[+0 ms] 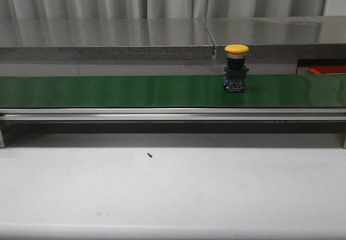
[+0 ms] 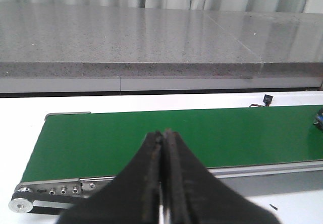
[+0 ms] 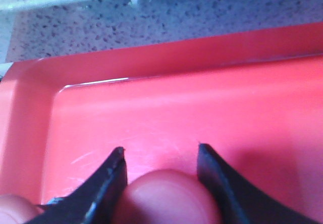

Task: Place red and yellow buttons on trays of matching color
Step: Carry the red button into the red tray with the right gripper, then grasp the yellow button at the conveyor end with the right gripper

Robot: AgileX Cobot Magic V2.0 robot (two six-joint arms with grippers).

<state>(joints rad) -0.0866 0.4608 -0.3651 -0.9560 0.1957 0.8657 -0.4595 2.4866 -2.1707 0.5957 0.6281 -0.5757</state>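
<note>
While the right gripper (image 3: 160, 156) hung low over the red tray (image 3: 30, 133), its jaws stood narrowly parted with the rounded cap of a red button (image 3: 164, 191) sitting between them; I could not tell whether the fingers were gripping it or had already let go. A second reddish rounded shape (image 3: 12, 209) showed at the tray's edge beside it (another button, I guessed, though too little of it was visible to be sure). If the jaws opened while the button was tilted, or if it came down against that neighbour, I judged it could topple or roll toward the tray wall.

Out on the green conveyor belt (image 1: 108, 91) a yellow button (image 1: 236, 67) stood upright, right of the middle, top-heavy with its broad cap over a dark body and blue base. Only a corner of the red tray (image 1: 327, 69) peeked in at the far right, and no yellow tray was in sight. The left gripper (image 2: 162, 183) sat with its jaws pressed together, holding nothing, near the belt's left end and well apart from that button. If the belt carried the button along, a late reach could miss it, and a sideways nudge might well knock it over.
</note>
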